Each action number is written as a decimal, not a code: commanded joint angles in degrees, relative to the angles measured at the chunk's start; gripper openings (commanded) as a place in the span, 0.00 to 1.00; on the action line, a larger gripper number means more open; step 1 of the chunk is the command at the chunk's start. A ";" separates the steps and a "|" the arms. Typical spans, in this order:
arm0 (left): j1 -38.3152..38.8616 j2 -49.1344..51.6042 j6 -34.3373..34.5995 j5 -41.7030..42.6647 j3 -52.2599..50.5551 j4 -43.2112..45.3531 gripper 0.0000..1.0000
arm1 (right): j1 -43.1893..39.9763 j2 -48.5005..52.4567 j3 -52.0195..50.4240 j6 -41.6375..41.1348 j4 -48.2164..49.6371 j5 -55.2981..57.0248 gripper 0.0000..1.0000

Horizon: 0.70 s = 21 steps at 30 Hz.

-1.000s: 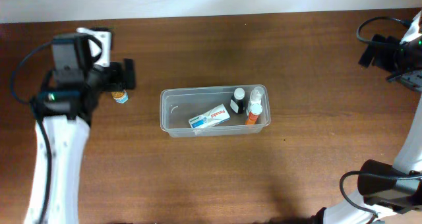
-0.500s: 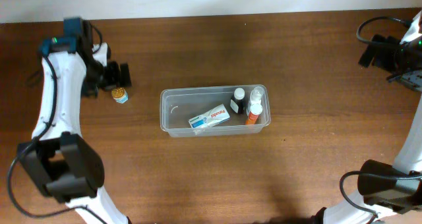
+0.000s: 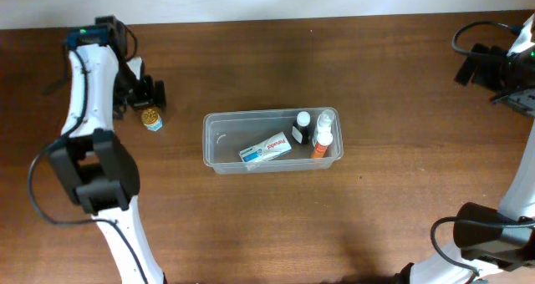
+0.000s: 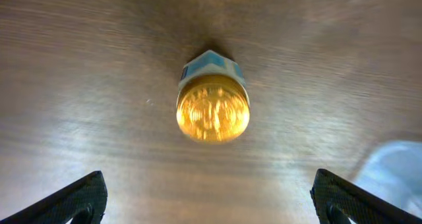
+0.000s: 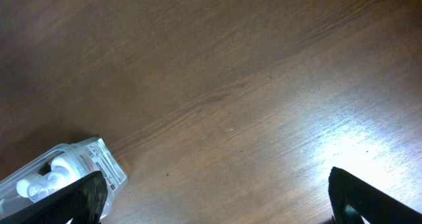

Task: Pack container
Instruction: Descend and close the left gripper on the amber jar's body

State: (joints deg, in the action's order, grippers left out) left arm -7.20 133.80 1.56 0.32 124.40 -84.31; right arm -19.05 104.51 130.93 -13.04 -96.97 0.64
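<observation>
The clear container (image 3: 222,144) sits mid-table and holds a white box (image 3: 266,148) and three small bottles (image 3: 321,137) at its right end. A small gold-capped bottle (image 3: 151,118) stands on the table to its left. My left gripper (image 3: 144,95) hovers just behind that bottle, open. In the left wrist view the bottle (image 4: 212,109) lies ahead of the left gripper (image 4: 211,204), centred between the wide-apart fingers and touching neither. My right gripper (image 3: 476,67) is open at the far right back. In the right wrist view the right gripper (image 5: 214,201) has only bare wood between its fingers.
The container's corner (image 5: 72,165), with white bottle caps inside, shows at the lower left of the right wrist view. A pale blur (image 4: 395,174) at the lower right of the left wrist view may be the container. Cables (image 3: 465,35) hang at the back right.
The left arm has swung round and now reaches along the table's left side. Its gripper stays open by the gold-capped bottle. The right arm, container and bottle have not moved.
</observation>
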 commanded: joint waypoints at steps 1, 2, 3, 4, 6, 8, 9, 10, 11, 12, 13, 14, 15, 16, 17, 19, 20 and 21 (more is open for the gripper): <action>-0.09 1.31 -0.90 -0.72 0.26 0.55 0.99 | -0.11 -1.60 0.87 0.39 -0.33 0.48 0.98; -0.09 1.64 -0.90 -0.72 0.24 0.90 0.99 | -0.11 -1.60 0.87 0.39 -0.33 0.48 0.99; -0.09 1.84 -0.90 -0.72 0.24 1.27 0.99 | -0.11 -1.60 0.87 0.39 -0.33 0.48 0.98; -0.09 1.86 -0.90 -0.74 0.24 1.66 0.99 | -0.11 -1.60 0.87 0.39 -0.35 0.48 0.98; -0.09 1.90 -0.90 -0.72 0.24 2.51 0.99 | -0.11 -1.60 0.87 0.39 -0.35 0.48 0.99; -0.09 1.92 -0.92 -0.57 0.24 2.99 0.99 | -0.11 -1.60 0.87 0.39 -0.33 0.48 0.99; -0.09 2.08 -0.92 -0.48 0.24 3.10 0.99 | -0.11 -1.60 0.87 0.39 -0.33 0.48 0.99; -0.09 2.25 -0.90 -0.48 0.24 3.19 0.99 | -0.11 -1.60 0.87 0.39 -0.33 0.48 0.98; -0.04 2.56 -0.92 -0.17 0.24 3.28 0.99 | -0.11 -1.60 0.87 0.39 -0.33 0.48 0.99; 0.04 2.99 -0.90 0.22 0.24 3.32 0.99 | -0.11 -1.60 0.87 0.39 -0.33 0.48 0.98; 0.11 3.34 -0.90 0.37 0.24 3.32 0.99 | -0.11 -1.60 0.87 0.39 -0.33 0.48 0.98; 0.24 4.02 -0.92 0.33 0.24 3.32 0.99 | -0.11 -1.60 0.87 0.39 -0.33 0.48 0.99; 0.35 4.48 -0.92 0.33 0.24 3.28 0.99 | -0.11 -1.60 0.87 0.39 -0.33 0.48 0.98; 0.42 5.18 -0.92 0.33 0.24 3.28 0.99 | -0.11 -1.60 0.87 0.39 -0.33 0.48 0.98; 0.44 5.66 -0.92 0.33 0.24 3.28 0.99 | -0.11 -1.60 0.87 0.39 -0.33 0.48 0.98; 0.46 6.67 -0.92 0.33 0.24 3.32 0.98 | -0.11 -1.60 0.87 0.39 -0.33 0.48 0.99; 0.44 6.99 -0.92 0.33 0.24 3.34 0.98 | -0.11 -1.60 0.87 0.39 -0.33 0.48 0.98; 0.44 7.48 -0.94 0.31 0.24 3.50 0.97 | -0.11 -1.60 0.87 0.39 -0.35 0.48 0.98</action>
State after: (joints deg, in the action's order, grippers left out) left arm -7.03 139.09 1.50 0.16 124.40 -81.08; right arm -19.05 104.51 130.93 -13.06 -96.99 0.64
